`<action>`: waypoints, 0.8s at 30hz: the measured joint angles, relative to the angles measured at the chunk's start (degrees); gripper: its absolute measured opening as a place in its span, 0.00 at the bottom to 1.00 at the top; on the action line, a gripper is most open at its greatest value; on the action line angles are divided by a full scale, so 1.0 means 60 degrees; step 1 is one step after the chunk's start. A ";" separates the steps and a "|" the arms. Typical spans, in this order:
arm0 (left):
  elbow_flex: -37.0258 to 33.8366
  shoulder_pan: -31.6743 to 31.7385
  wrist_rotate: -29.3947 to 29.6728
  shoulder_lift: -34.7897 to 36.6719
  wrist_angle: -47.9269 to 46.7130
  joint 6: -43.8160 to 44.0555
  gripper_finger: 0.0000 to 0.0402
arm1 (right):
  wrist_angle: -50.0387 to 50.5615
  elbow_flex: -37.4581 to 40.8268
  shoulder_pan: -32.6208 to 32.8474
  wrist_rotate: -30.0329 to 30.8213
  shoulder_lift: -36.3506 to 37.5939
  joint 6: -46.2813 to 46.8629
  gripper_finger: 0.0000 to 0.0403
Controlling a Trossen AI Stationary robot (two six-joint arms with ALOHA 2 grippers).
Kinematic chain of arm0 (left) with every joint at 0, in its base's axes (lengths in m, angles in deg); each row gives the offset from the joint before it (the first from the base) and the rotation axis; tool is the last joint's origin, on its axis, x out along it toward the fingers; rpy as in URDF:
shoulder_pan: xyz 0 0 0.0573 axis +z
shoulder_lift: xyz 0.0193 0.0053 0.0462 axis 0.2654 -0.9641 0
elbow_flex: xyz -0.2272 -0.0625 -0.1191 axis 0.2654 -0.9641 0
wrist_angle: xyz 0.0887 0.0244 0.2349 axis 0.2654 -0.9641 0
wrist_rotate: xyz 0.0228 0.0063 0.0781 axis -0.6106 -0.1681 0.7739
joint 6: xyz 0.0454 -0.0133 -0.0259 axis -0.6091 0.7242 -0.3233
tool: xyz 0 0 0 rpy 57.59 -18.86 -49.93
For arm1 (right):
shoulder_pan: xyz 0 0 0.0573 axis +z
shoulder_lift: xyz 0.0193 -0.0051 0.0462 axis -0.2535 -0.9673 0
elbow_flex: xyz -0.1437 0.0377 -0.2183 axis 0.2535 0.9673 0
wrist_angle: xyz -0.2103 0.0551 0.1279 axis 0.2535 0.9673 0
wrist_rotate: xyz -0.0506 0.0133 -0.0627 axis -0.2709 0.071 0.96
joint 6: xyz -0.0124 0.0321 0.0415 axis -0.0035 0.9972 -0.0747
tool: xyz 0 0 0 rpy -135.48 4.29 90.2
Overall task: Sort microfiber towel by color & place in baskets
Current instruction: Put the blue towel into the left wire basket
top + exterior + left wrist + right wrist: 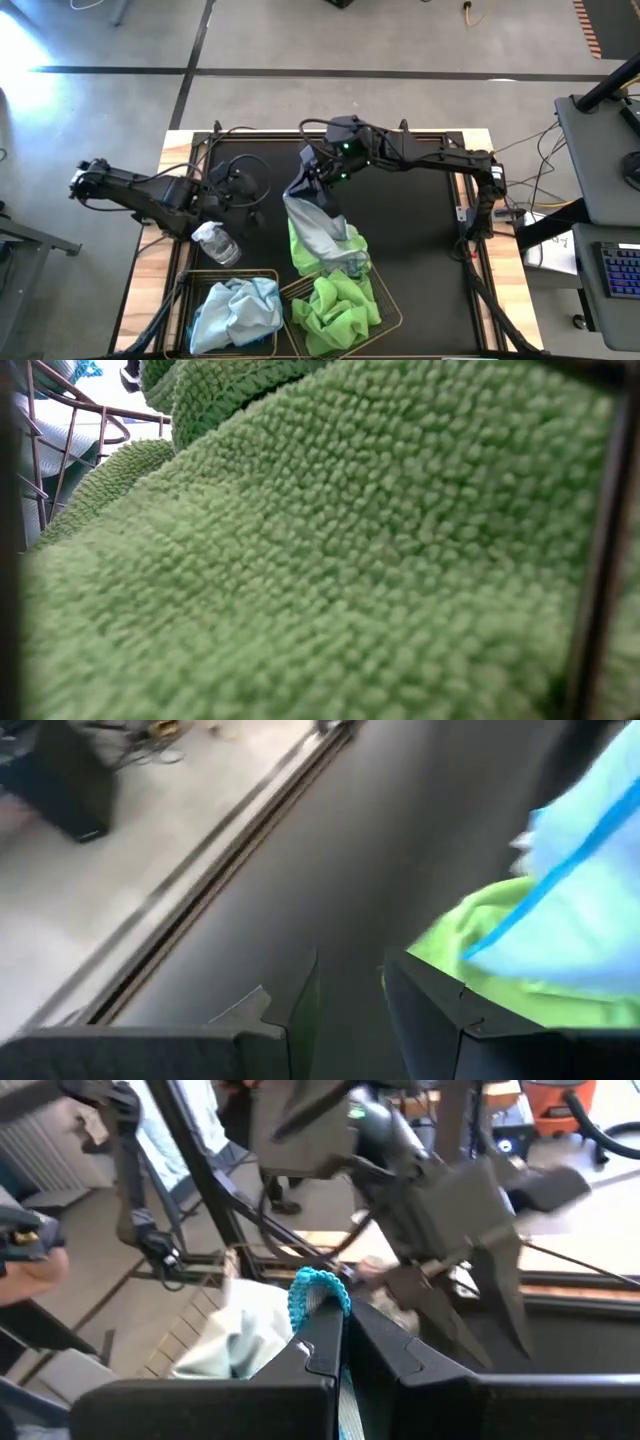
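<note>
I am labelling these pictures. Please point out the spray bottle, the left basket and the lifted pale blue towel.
spray bottle (217,243), high view, on its clear body.
left basket (232,272), high view, on its far rim.
lifted pale blue towel (312,224), high view, on its hanging middle.

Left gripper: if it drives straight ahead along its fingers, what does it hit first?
Judging by the left wrist view, the left gripper points over bare black mat; that path looks free to the mat's edge. The lime green towel and pale blue towel lie just off-line, though depth is unclear.
</note>
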 joint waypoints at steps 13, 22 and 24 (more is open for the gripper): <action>-0.0566 -0.0004 -0.1900 0.0086 0.3098 -0.2029 0.25 | -0.0291 0.0027 0.0191 0.1483 -0.0058 -0.0326 0.02; -0.0549 -0.0022 -0.2589 0.0086 0.3792 -0.2011 0.25 | -0.0004 0.0027 0.0173 0.2318 -0.0058 -0.0928 0.02; -0.0549 -0.0022 -0.2671 0.0086 0.3917 -0.2058 0.25 | -0.0007 0.0027 0.0184 0.2774 -0.0058 -0.1212 0.02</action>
